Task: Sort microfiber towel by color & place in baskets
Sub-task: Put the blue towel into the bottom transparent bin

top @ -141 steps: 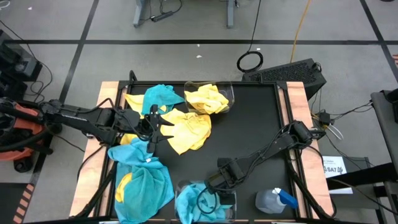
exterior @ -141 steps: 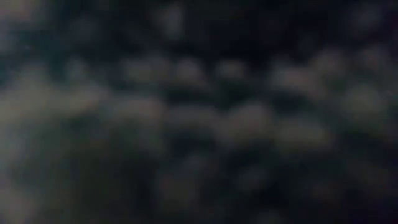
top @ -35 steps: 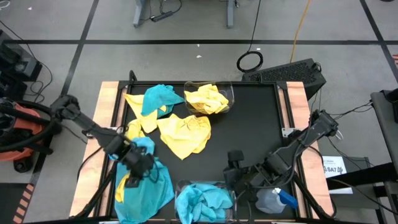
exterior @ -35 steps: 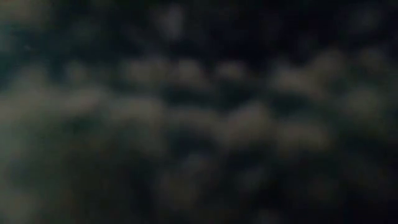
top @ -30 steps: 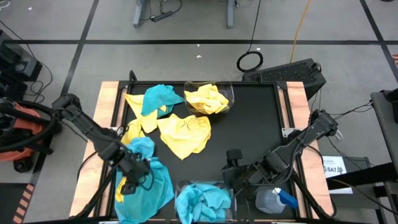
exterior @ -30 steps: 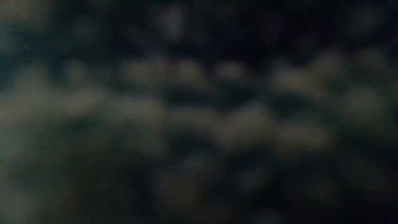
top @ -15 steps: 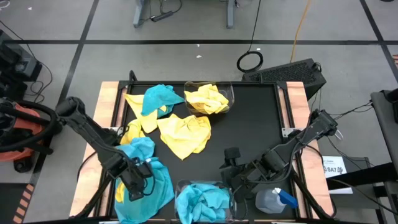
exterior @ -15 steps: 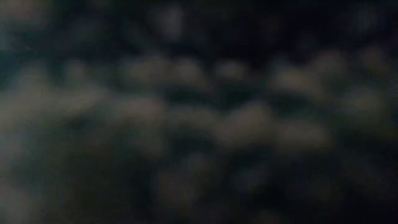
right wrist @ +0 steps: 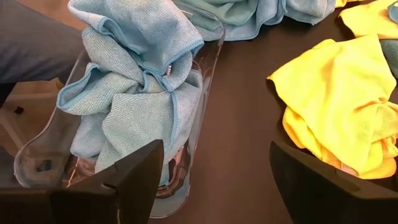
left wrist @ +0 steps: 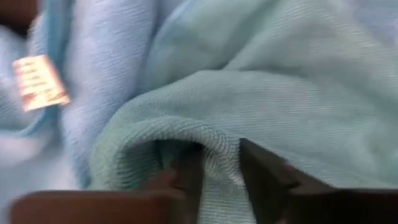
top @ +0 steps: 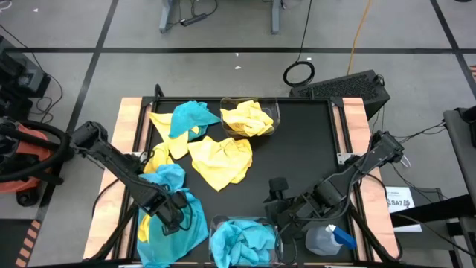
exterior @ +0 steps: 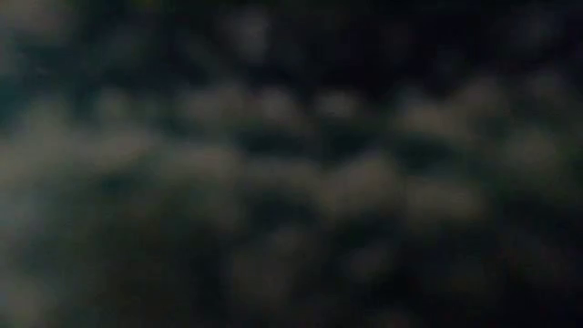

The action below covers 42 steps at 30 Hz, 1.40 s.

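The left end effector point(top: 172, 217) is down in the turquoise heap point(top: 172, 216) at the table's point(top: 297, 141) front-left corner, its fingers point(left wrist: 186, 177) pinching a raised fold of 1 blue cloth point(left wrist: 249, 99), probably to lift it for sorting. The right end effector point(top: 277, 214) waits with jaws spread beside the near basket point(right wrist: 205, 74) at the front edge, which holds bunched blue cloths point(right wrist: 134, 93). A far basket point(top: 249, 117) at the back edge holds yellow ones, so the colours are kept apart. A loose yellow cloth point(top: 219, 158) lies mid-table. Yellow peeks from under the heap; how many cloths it hides is unclear. The low view shows nothing legible.
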Available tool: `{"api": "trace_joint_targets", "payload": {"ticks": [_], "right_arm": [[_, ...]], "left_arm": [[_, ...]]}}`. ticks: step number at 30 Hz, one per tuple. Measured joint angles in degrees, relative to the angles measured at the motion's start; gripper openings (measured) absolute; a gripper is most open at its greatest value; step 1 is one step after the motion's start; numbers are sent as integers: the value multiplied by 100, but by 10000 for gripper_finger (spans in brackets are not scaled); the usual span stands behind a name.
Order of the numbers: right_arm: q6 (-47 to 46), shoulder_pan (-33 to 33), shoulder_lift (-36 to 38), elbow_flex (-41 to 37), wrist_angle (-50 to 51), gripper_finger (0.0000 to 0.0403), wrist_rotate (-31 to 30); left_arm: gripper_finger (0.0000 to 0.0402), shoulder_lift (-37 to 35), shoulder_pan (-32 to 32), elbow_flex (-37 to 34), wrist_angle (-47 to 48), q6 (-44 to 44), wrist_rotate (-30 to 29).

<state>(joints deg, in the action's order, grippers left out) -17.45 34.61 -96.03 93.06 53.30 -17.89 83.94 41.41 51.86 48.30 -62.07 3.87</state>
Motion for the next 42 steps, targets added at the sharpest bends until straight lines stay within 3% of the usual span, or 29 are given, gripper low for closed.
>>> {"api": "trace_joint_targets", "payload": {"ticks": [2, 4, 9, 15, 27, 34, 42], "right_arm": [[-2, 0, 0, 0, 2, 285, -1], [0, 0, 0, 0, 4, 285, -2], [2, 0, 0, 0, 14, 285, -2], [15, 0, 0, 0, 17, 285, -1], [62, 0, 0, 0, 39, 285, 3], [-132, 0, 0, 0, 211, 285, 22], [-394, 73, 0, 0, 293, 285, 22]], "left_arm": [[37, -42, 4, 0, -183, 224, -4], [13, -85, 6, 0, -367, 369, -8], [5, -234, 7, 181, -287, 625, -52], [4, -367, 9, 1207, 677, 1041, -664], [3, -382, -112, 3945, 2674, 2484, -3110], [2, -381, -702, 4803, 2795, 4024, -4314], [2, -380, -1810, 5132, 2427, 5697, -4674]]}}
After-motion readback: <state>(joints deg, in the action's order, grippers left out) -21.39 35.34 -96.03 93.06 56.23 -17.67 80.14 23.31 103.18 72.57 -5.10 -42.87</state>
